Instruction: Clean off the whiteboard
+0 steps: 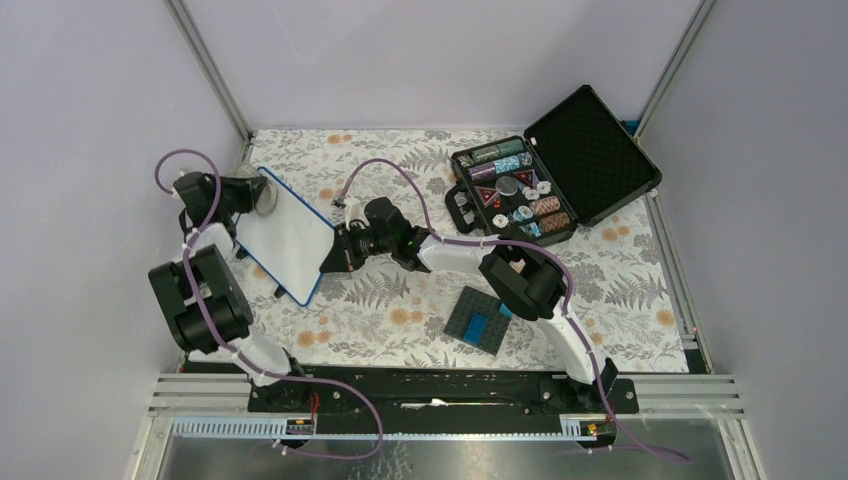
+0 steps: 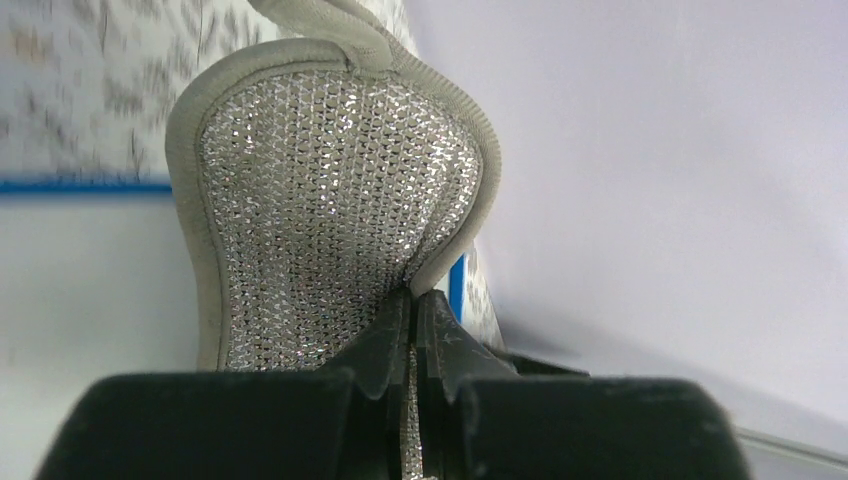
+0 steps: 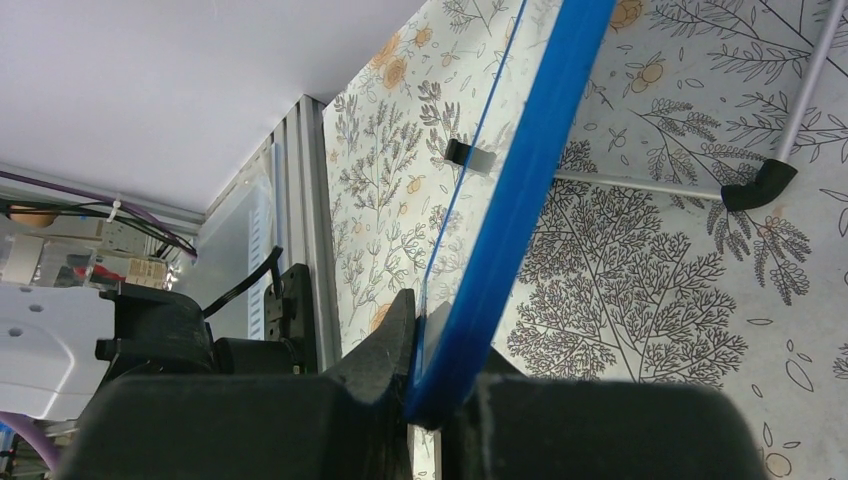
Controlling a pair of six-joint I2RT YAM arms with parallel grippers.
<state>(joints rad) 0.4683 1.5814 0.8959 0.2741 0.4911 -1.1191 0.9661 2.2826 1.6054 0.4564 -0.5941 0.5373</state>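
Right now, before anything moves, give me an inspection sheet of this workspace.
Surface: floral cloth, lying flat.
Job's things: whiteboard, blue-rimmed, face looks blank; silver mesh pad at its far edge.
Clutter: open case of chips, far right; studded plate with blue bricks, near centre.
Grippers: left gripper shut on pad; right gripper shut on whiteboard rim.
Cables: purple cables along both arms, one arching over the cloth.
Surroundings: plain walls, metal frame.

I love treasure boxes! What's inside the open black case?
Rows of coloured chips fill the case, with a dark round disc and small white pieces among them. Whatever lies beneath the chips is covered. The lid shows only black padding.
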